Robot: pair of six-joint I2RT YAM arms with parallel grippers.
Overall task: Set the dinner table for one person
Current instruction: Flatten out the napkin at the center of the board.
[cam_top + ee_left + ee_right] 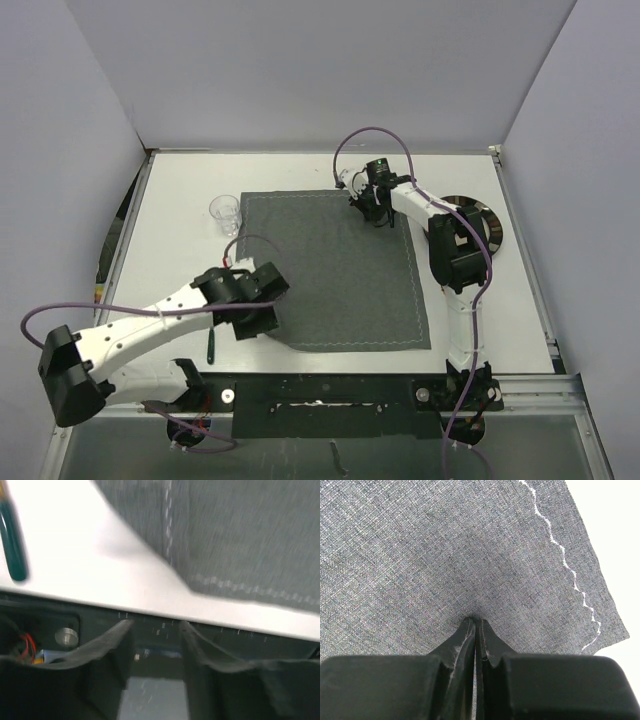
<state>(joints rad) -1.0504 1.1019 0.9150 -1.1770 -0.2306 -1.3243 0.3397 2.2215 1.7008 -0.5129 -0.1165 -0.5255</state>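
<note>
Plainly, the white counter [170, 255] spreads beyond the arm bases, with a dark grey placemat [340, 280] lying at its middle. The left claw [154, 626] hangs by the mat's near left corner, fingers apart with nothing between them. A teal-handled utensil [12, 545] lies beside it on bare counter. The right claw [475, 622] is pressed together, tips touching the cloth near its far right corner. A clear cup [226, 213] stands at the far left corner.
</note>
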